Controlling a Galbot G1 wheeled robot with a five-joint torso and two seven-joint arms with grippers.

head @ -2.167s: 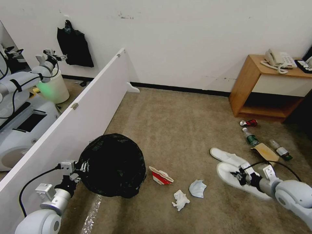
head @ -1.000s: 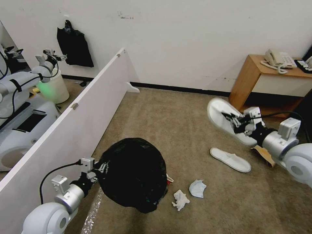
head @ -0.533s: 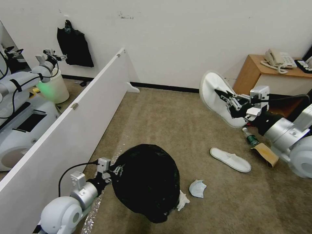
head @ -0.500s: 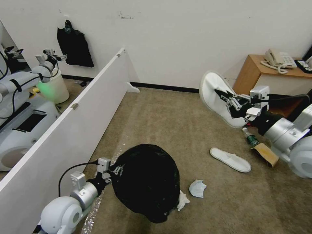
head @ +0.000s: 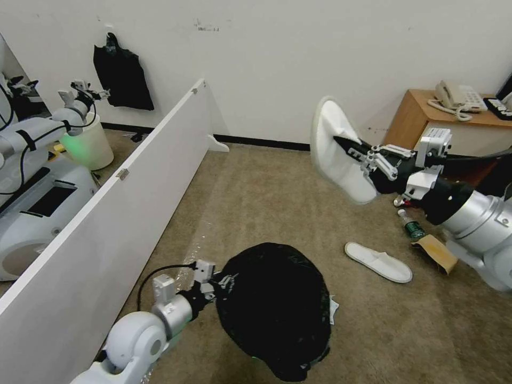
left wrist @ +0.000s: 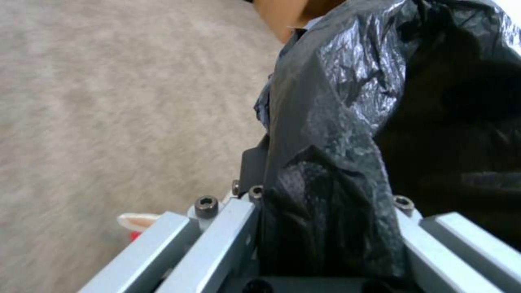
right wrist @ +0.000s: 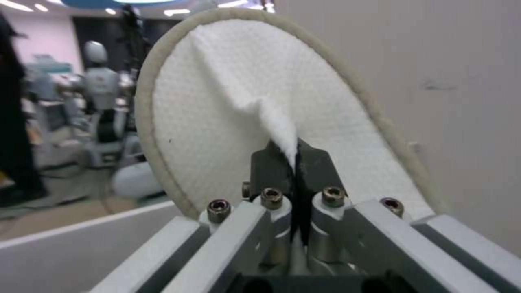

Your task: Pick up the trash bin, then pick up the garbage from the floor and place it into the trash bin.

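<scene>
The trash bin (head: pixel 274 306), its black bag (left wrist: pixel 336 162) facing me, hangs at the lower middle of the head view. My left gripper (head: pixel 216 280) is shut on the bag-covered rim, and the left wrist view shows the left gripper (left wrist: pixel 325 228) clamped on the crinkly plastic. My right gripper (head: pixel 346 144) is raised at the right and shut on a white slipper (head: pixel 336 149). The right wrist view shows the right gripper (right wrist: pixel 293 158) pinching a fold of that slipper (right wrist: pixel 260 101). On the carpet lie a second slipper (head: pixel 378 261), a bottle (head: pixel 410 226), a brown paper bag (head: pixel 434 250) and a tissue edge (head: pixel 332 309).
A white partition board (head: pixel 122 181) runs along the left. A wooden bedside table (head: pixel 421 133) with a telephone (head: pixel 456 98) stands at the right wall. A flat black bag (head: pixel 122 72) hangs on the wall above a green-glowing white bucket (head: pixel 88 144). Open carpet lies ahead.
My right gripper has lifted the slipper off the floor and carried it up and leftward. My left arm has carried the bin rightward, over the carton and a tissue wad.
</scene>
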